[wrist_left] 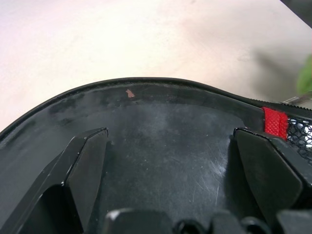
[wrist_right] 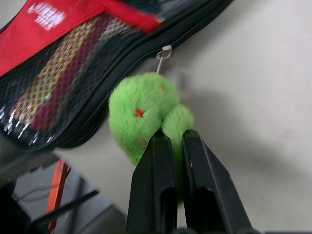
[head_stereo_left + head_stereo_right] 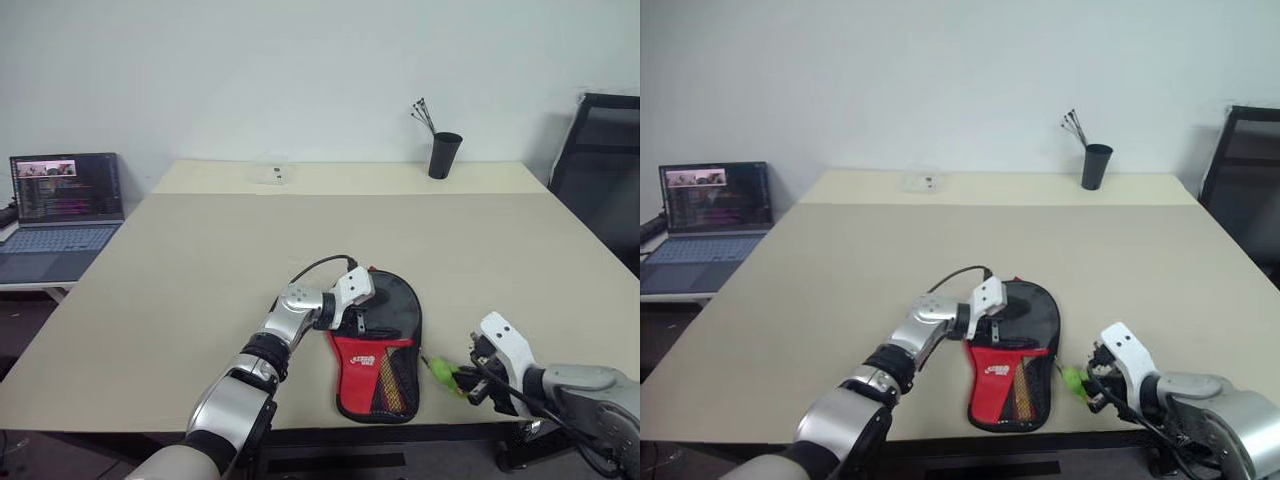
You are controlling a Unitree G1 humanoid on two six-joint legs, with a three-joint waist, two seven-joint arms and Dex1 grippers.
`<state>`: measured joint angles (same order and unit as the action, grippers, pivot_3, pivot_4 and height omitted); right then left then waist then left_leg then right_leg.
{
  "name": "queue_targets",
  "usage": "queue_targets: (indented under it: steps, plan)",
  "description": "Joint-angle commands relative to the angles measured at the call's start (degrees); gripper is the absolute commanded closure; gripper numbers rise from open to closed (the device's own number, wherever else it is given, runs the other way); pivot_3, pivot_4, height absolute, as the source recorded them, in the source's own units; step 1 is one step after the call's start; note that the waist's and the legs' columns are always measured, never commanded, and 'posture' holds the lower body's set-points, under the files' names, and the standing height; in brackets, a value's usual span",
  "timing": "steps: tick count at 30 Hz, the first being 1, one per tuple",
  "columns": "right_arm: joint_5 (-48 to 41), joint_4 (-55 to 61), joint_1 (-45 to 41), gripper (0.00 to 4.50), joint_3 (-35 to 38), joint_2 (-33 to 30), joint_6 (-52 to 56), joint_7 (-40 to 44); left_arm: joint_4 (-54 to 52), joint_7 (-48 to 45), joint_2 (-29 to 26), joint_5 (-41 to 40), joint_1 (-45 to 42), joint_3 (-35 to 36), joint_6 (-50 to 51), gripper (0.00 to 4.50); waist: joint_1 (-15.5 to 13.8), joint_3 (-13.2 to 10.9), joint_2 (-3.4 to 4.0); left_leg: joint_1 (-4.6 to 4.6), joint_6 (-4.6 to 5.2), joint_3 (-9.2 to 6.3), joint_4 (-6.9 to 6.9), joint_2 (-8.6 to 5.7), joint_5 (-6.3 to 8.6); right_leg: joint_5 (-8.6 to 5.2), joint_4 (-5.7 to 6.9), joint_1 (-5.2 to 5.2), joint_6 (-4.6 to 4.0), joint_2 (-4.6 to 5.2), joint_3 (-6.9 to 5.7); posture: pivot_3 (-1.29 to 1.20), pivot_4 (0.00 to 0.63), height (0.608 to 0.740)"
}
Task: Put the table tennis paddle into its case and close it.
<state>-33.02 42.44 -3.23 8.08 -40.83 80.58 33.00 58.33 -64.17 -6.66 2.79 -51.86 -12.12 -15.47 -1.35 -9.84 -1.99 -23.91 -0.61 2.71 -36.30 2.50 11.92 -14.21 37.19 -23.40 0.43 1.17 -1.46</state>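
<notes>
The case [image 3: 372, 362], black on top with a red lower part and a mesh panel, lies flat near the table's front edge. Through the mesh I see the striped handle of the table tennis paddle [image 2: 53, 73]. My left gripper [image 3: 361, 319] is open over the case's round black upper part [image 1: 165, 141], with both fingers above it. Whether that smooth black surface is the paddle's face or the case, I cannot tell. My right gripper [image 2: 170, 139] is shut on a fluffy green ball [image 2: 141, 109], which hangs from the case's zip pull [image 2: 163, 52] at the case's right edge.
The beige table [image 3: 200, 260] stretches far back. On it stand a black cup with sticks [image 3: 444, 155] at the back right and a small clear box [image 3: 270, 172] at the back. An open laptop [image 3: 65, 200] stands on a side desk at the left. A black chair [image 3: 600, 170] is at the right.
</notes>
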Motion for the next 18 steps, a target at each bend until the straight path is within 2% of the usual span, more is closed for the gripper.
queue_targets:
  steps: [1,7,13,18]
  plan:
    - [-4.01,2.76,2.3,4.49,0.1,-1.3,0.91,2.64,2.33,1.19,0.46,2.36,0.73,-1.82,0.35,0.0,-0.07,0.06,0.01,-0.02,0.0,-0.06,0.0,0.0,0.03,0.0,-0.09,0.05,0.0,0.0,-0.07,0.0,0.15,0.74]
    - [-5.86,3.42,4.33,4.49,-1.31,0.15,0.51,1.1,2.38,1.69,0.94,2.47,0.71,-1.91,0.2,0.0,-0.05,0.09,0.0,-0.07,0.03,-0.42,-0.02,-0.01,0.11,-0.01,-0.2,0.13,0.03,0.0,-0.39,0.0,0.15,0.74]
    - [-8.79,4.9,7.58,4.49,-0.19,-1.21,0.0,2.59,1.87,1.55,1.14,2.54,1.03,-1.91,0.25,0.0,-0.03,0.14,0.04,-0.07,0.03,-0.72,-0.09,0.02,0.11,-0.02,-0.15,0.23,0.01,-0.02,-0.66,0.0,0.15,0.74]
    - [-15.33,7.99,9.26,4.49,0.63,-2.54,-0.16,6.1,1.99,1.71,1.22,2.73,0.9,-1.96,0.17,0.0,-0.04,0.15,0.03,-0.09,0.03,-0.76,-0.11,0.01,0.11,-0.02,-0.17,0.23,0.01,-0.02,-0.67,0.0,0.15,0.74]
